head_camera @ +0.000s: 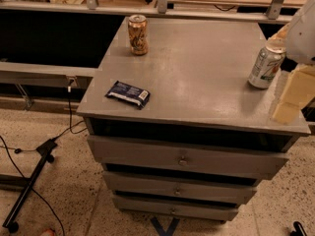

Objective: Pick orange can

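Note:
The orange can (138,34) stands upright near the back left of the grey cabinet top (197,77). It has an orange-tan patterned body and a silver rim. My gripper (291,96) is at the far right edge of the view, over the cabinet's right front side, far from the orange can. Its cream-coloured fingers (295,90) hang just right of a silver-green and white can (266,63).
A dark blue snack packet (128,94) lies near the front left of the cabinet top. The cabinet has three drawers (184,159) below. A black stand and cables (34,173) lie on the floor at left. A railing (162,4) runs behind.

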Controlling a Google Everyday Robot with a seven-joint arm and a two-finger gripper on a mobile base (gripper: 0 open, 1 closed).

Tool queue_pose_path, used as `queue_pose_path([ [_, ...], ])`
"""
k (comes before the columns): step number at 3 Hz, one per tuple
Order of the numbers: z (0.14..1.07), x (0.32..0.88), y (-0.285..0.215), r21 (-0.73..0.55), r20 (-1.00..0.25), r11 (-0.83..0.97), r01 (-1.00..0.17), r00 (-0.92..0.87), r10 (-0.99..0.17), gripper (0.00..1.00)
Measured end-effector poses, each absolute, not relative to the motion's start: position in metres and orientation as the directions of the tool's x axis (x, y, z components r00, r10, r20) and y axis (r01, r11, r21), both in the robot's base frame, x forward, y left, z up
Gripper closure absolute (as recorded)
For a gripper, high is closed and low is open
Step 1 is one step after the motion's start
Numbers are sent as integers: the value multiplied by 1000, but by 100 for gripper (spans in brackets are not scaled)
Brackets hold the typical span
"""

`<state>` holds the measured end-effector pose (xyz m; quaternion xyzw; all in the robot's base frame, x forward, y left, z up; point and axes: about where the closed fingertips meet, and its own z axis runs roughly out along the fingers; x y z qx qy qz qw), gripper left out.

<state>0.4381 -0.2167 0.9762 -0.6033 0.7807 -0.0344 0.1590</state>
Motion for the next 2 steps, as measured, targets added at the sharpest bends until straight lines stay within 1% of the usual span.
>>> queue_pose_path([
  [1, 976, 438, -217, -246, -207, 270, -931, -221, -953, 0],
  [2, 976, 471, -176, -239, -263, 224, -945, -159, -952, 0],
])
